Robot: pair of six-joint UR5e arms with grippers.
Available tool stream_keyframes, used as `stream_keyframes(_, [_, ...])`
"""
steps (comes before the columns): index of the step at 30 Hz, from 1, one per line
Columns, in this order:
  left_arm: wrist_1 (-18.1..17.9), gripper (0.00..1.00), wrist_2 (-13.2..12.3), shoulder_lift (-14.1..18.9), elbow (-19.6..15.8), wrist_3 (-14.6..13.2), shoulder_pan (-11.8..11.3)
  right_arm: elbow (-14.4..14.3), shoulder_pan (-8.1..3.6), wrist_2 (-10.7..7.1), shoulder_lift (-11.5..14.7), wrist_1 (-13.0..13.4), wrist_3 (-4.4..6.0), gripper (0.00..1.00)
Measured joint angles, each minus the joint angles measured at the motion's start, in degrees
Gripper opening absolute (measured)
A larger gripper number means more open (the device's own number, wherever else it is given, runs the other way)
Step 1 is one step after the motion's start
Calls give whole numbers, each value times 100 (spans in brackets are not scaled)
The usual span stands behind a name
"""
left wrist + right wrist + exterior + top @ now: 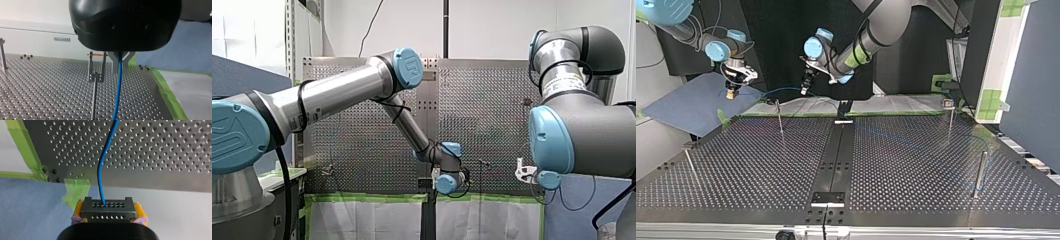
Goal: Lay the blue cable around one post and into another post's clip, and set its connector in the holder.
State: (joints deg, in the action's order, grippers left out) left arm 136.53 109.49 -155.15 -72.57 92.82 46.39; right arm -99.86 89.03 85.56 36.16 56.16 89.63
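Beyond table edge (155, 183), right gripper (109, 209) clamps connector (110, 213).

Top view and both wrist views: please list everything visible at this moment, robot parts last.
blue cable: one, blue, runs between both grippers, then trails over the table.
connector: one, dark, on the cable's end.
posts: four, metal, upright on the table.
perforated table: one, dark grey.
green tape: strips, green, along the table's edge.
blue mat: one, blue, beside the table, below my right gripper.
left gripper: one, black, shut on the cable beside a clip-topped post.
right gripper: one, yellow pads, shut on the connector.
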Motion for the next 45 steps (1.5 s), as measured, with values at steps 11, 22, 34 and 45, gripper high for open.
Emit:
stream_keyframes(11, [1, 1, 19, 0, 22, 1, -63, 1, -244, -577, -18, 76, 217, 0])
stream_keyframes(22, [11, 1, -29, 0, 148, -2, -154, -3, -293, -1121, -30, 137, 328, 0])
stream_keyframes(34, [24, 1, -46, 0, 157, -9, -256, -4, -332, -1674, -36, 373, 657, 0])
stream_keyframes(45, [86, 1, -28, -1, 138, -64, -370, -4, -339, -1960, -41, 390, 730, 0])
